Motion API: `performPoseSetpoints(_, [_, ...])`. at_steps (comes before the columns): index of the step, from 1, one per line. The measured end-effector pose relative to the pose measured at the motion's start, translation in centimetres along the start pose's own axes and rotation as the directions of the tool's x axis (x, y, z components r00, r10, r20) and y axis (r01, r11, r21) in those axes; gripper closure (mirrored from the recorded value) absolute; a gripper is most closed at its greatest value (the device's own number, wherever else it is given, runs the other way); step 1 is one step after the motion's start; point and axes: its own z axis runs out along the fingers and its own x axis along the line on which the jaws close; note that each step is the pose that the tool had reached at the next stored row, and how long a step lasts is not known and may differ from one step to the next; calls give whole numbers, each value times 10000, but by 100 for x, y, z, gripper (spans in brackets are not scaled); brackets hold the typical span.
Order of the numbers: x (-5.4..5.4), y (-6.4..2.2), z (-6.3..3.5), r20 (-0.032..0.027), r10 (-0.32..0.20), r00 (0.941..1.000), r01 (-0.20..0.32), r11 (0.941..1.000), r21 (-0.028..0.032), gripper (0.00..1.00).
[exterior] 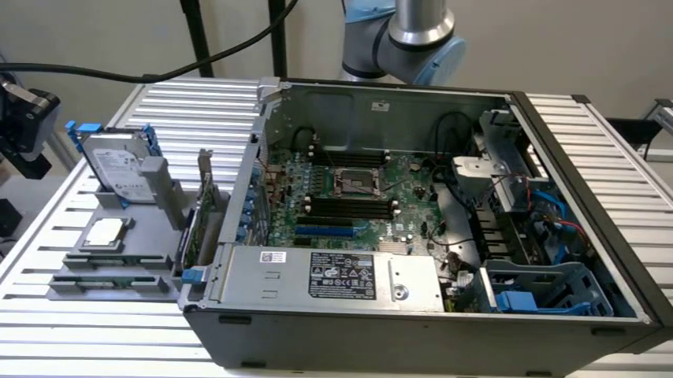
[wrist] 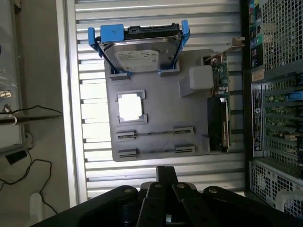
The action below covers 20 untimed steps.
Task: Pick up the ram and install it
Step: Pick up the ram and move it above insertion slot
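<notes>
Aluminium table (exterior: pixel 589 134): ribbed silver slats run under everything and reach every edge but the top of the exterior view.
Computer case (exterior: pixel 421 331): a dark tower lying on its side with the side panel off, taking up the centre and the exterior view's right.
Motherboard (exterior: pixel 410 181): green, flat on the case floor in mid-frame, with a bare processor socket (exterior: pixel 352 179) and long black memory slots (exterior: pixel 347 206) just in front of it.
Robot arm (exterior: pixel 421 31): a silver and pale blue joint at the top centre, behind the case.
Grey tray (exterior: pixel 137 236): a moulded parts holder on the table at the exterior view's left, just beside the case.
Hard drive (exterior: pixel 118 165): silver, in a blue frame, propped at a tilt at the tray's far end.
Expansion card (exterior: pixel 207 206): green, standing on edge along the tray side nearest the case.
Gripper (wrist: pixel 166 171): black, its fingers drawn together on nothing, hanging over the bare slats just off the tray edge nearest the ram holders.
Ram (exterior: pixel 110 280): a thin green stick held on edge in the tray's front holder, low at the exterior view's left, apart from the gripper.
Second stick (exterior: pixel 116 259): like the ram, in the holder just behind it.
Processor chip (exterior: pixel 105 232): a pale square in its recess, between the sticks and the hard drive.
</notes>
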Motion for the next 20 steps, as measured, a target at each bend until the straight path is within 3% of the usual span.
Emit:
performPoseSetpoints(8, [0, 0, 0, -1, -27, 10000, 27, 10000, 0, 89])
performPoseSetpoints(12, [0, 0, 0, -30, -699, 9975, 699, 9975, -15, 89])
performPoseSetpoints(16, [0, 0, 2, -60, -1420, 9899, 1419, 9899, -32, 89])
performPoseSetpoints(20, [0, 0, 5, -89, -2142, 9767, 2142, 9768, -52, 89])
